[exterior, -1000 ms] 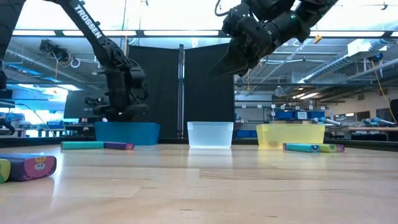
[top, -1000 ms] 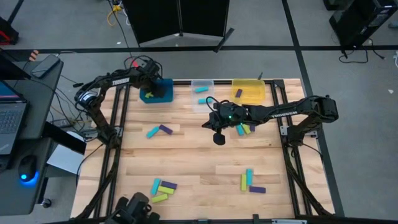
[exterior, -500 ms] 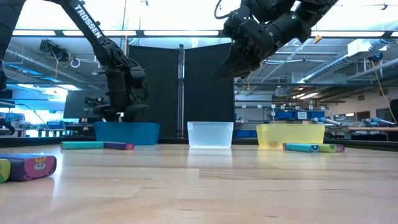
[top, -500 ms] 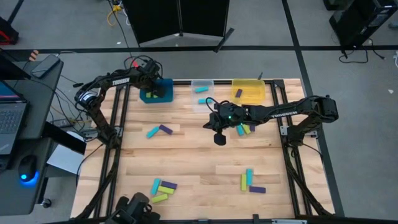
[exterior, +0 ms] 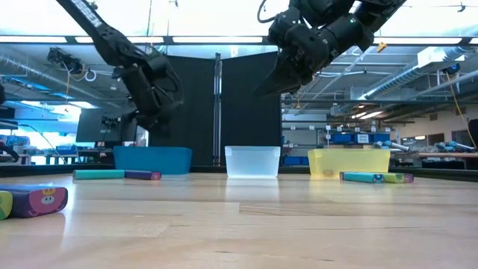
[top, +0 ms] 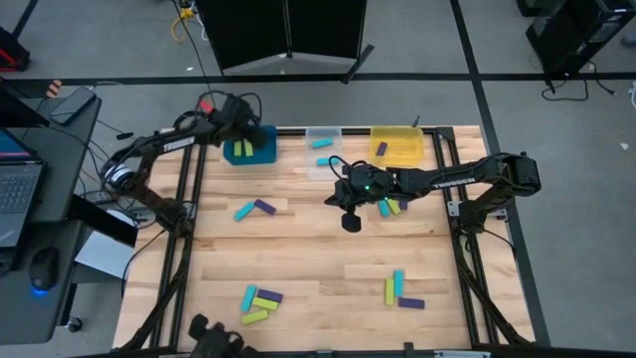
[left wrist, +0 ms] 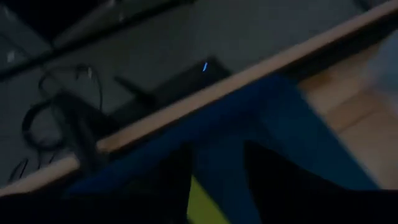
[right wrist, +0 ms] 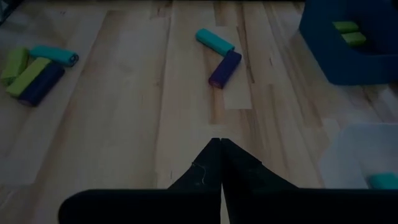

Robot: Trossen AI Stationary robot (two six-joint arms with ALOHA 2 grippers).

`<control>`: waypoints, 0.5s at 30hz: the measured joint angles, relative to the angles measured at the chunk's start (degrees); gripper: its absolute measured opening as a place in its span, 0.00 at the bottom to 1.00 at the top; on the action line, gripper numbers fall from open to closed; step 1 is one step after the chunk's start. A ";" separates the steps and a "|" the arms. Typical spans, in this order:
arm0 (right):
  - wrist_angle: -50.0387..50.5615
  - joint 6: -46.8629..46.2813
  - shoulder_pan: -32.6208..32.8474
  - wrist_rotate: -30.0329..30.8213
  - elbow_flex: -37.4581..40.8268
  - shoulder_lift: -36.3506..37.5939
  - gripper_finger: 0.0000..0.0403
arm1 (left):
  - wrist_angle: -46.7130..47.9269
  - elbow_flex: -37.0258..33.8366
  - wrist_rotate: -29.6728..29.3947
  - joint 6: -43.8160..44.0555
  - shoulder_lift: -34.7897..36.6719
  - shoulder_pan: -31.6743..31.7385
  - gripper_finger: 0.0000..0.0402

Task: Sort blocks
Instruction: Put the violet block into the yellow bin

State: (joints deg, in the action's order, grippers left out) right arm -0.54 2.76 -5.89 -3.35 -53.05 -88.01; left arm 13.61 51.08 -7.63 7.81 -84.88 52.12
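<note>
Above blue bin: my left gripper, fingers apart, empty.
Mid-table: my right gripper, closed, empty.

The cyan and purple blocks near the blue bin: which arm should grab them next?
Probably the left. Its end effector hangs over the blue bin, on the side of those blocks; the right end effector hovers mid-table, shut.

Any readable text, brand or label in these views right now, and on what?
"TROSSEN" on the right arm in the high view, white letters, small but legible.
White letters on the left arm in the low view: cut off at the frame edge, unreadable.
A small printed face on the purple block, no words.
The bins carry no readable text.
</note>
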 joint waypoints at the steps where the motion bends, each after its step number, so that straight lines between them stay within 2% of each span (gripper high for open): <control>1: 0.07 -0.02 0.11 0.79 0.02 0.00 0.03 | -1.81 -1.55 0.02 0.05 1.27 -0.87 0.35; 7: 3.96 -3.08 1.35 4.54 -0.03 0.00 0.03 | -17.15 -12.22 0.76 -0.30 8.36 -9.20 0.29; 15: 5.11 -4.54 3.54 7.95 -0.03 0.00 0.03 | -37.44 -23.13 0.80 -2.71 13.41 -19.90 0.28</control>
State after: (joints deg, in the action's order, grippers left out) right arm 4.57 -1.78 -2.34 4.59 -53.08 -88.01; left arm -23.84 27.95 -6.83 5.10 -71.47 32.23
